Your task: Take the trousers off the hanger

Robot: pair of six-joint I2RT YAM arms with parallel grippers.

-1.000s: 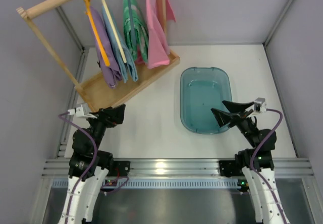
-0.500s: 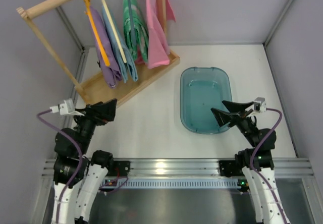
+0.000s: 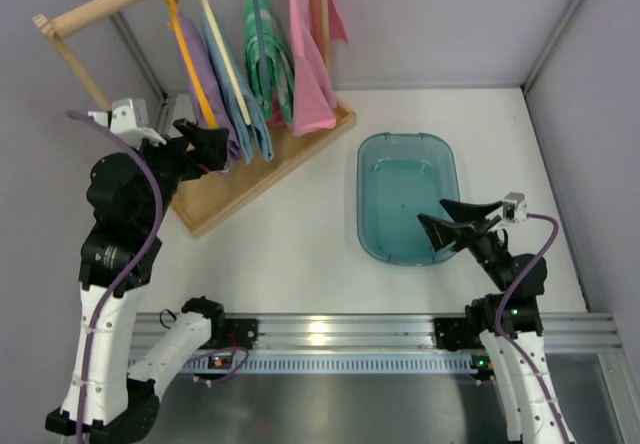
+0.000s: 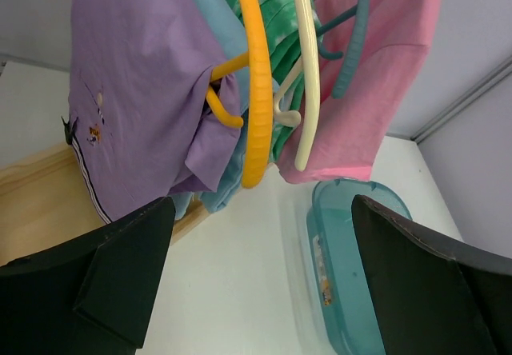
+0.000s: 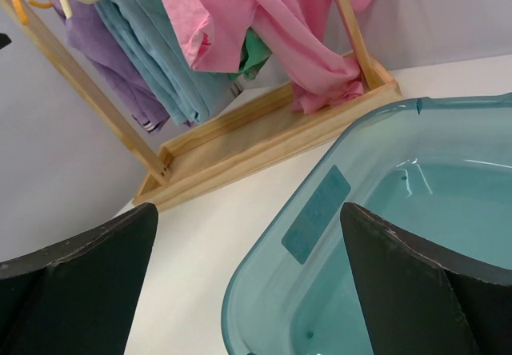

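Left gripper (image 3: 208, 147) is up at the rack's left end with its fingers spread wide and nothing between them. It sits just beside the low hem of the trousers (image 4: 136, 91) — contact unclear. The trousers hang on the hanger (image 4: 252, 75), crowded by the blue garment (image 3: 255, 134). The hanger hook is cut off in the wrist view. Right gripper (image 3: 431, 212) is spread and empty over the bin (image 3: 365, 194) rim — white table (image 3: 300, 234) shows between rack and bin.

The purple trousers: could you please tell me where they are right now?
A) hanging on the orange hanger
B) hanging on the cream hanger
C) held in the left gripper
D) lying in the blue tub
A: in the left wrist view the trousers hang on the orange hanger, whose small side hook runs into the purple cloth.
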